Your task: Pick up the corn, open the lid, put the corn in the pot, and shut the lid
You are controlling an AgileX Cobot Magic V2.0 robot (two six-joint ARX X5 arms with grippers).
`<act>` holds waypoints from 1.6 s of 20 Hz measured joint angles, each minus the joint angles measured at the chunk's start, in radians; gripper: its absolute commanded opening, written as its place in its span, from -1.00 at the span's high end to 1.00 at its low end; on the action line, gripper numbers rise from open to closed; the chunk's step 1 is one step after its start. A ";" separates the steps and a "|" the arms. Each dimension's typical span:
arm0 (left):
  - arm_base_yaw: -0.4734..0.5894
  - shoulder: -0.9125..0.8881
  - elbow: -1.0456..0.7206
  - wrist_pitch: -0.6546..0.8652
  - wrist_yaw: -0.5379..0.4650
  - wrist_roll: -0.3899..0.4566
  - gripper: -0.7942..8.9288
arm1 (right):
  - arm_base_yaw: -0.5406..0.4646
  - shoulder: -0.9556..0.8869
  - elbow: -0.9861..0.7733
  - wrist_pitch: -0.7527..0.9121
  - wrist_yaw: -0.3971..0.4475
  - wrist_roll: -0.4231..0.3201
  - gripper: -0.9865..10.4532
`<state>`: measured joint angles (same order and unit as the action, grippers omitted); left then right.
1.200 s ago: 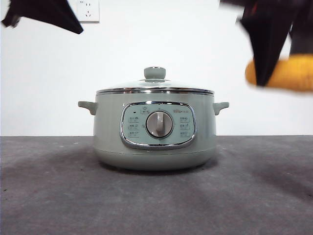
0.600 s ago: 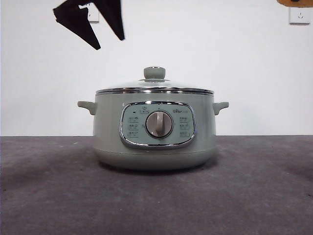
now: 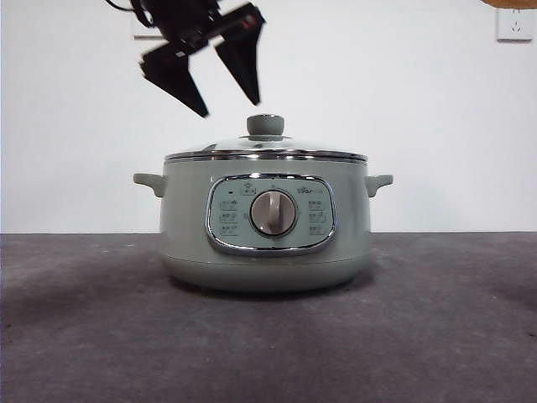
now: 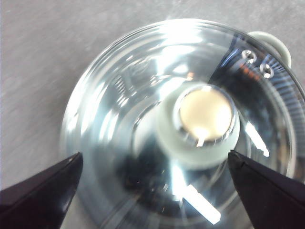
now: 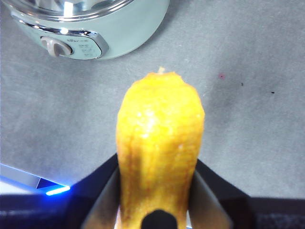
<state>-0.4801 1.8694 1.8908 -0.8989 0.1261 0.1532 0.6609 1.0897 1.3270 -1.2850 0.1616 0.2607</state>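
One corn cob (image 5: 159,152) sits clamped between the two jaws of my right gripper (image 5: 157,191), held high above the grey table (image 3: 436,336), off to one side of the pot; in the front view only a sliver of it shows at the top right corner. One sage-green pot (image 3: 265,222) stands mid-table, with bare table on every side. Its one glass lid (image 3: 265,152) is seated on the rim. My left gripper (image 3: 225,99) hangs just above the lid, jaws spread wide and empty.
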 measured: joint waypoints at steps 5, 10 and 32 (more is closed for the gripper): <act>-0.039 0.029 0.000 0.076 0.053 -0.030 -0.47 | 0.000 0.000 0.000 0.000 0.000 0.000 0.85; -0.043 0.040 0.000 0.099 0.070 -0.051 -0.46 | 0.000 0.000 0.000 0.020 0.001 0.000 0.85; -0.066 0.079 0.000 0.121 0.018 -0.053 0.86 | 0.000 0.000 0.000 0.026 0.003 0.000 0.85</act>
<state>-0.5465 1.9488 1.8908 -0.7784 0.1444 0.1001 0.6609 1.0897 1.3270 -1.2587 0.1650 0.2611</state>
